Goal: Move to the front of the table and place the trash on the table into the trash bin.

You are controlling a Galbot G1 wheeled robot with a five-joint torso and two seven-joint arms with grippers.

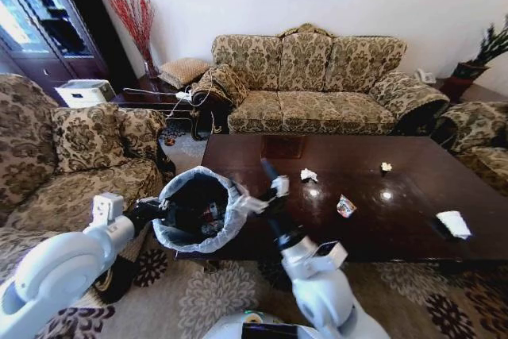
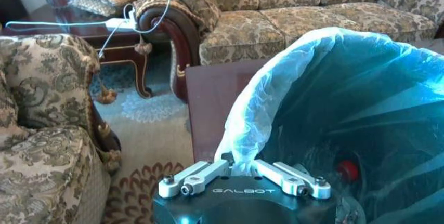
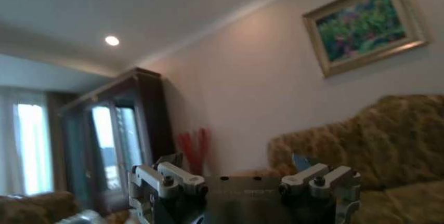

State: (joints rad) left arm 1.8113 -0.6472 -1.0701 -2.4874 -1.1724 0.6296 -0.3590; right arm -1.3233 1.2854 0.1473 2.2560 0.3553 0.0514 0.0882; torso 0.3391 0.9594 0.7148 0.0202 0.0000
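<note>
White casing of both arms fills the near edge of the head view. The left gripper (image 2: 240, 174) has its fingers pinched together on the bunched plastic liner at the rim of the trash bin (image 1: 196, 209), holding the bin tilted beside the near left corner of the table (image 1: 413, 212); the bin's mouth faces up. Inside it a red cap (image 2: 348, 169) shows among dark litter. The right gripper (image 1: 266, 194) hangs just beside the bin's rim, over the table's near edge, its fingers spread apart and holding nothing, its camera tipped up toward the wall.

Farther along the glossy dark wood lie a crumpled wrapper (image 1: 345, 206), a white paper cup (image 1: 454, 223) near the right end, and two small paper wads (image 1: 308, 175) (image 1: 386, 167), all well apart from each other.

A patterned armchair (image 1: 55, 156) crowds the bin's left side. Behind the table stands a matching sofa (image 1: 317, 85).
</note>
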